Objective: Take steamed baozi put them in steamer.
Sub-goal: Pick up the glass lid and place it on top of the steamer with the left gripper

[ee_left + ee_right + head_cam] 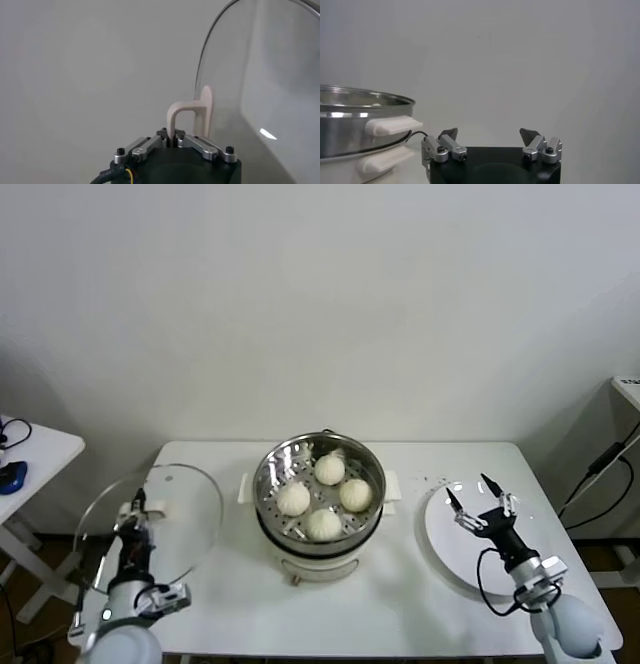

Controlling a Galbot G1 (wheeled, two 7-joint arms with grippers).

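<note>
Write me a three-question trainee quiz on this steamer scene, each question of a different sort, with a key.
1. True or false: all four buns lie inside the steamer.
2. Which does the left gripper hold? A) a bun B) the handle of the glass lid C) the white plate
3. Fill in: the right gripper hovers over the plate with its fingers ____.

Key
1. True; the plate is bare of buns.
2. B; the fingers are shut on the lid's cream handle, the lid held off to the steamer's left.
3. open; nothing is between them.
</note>
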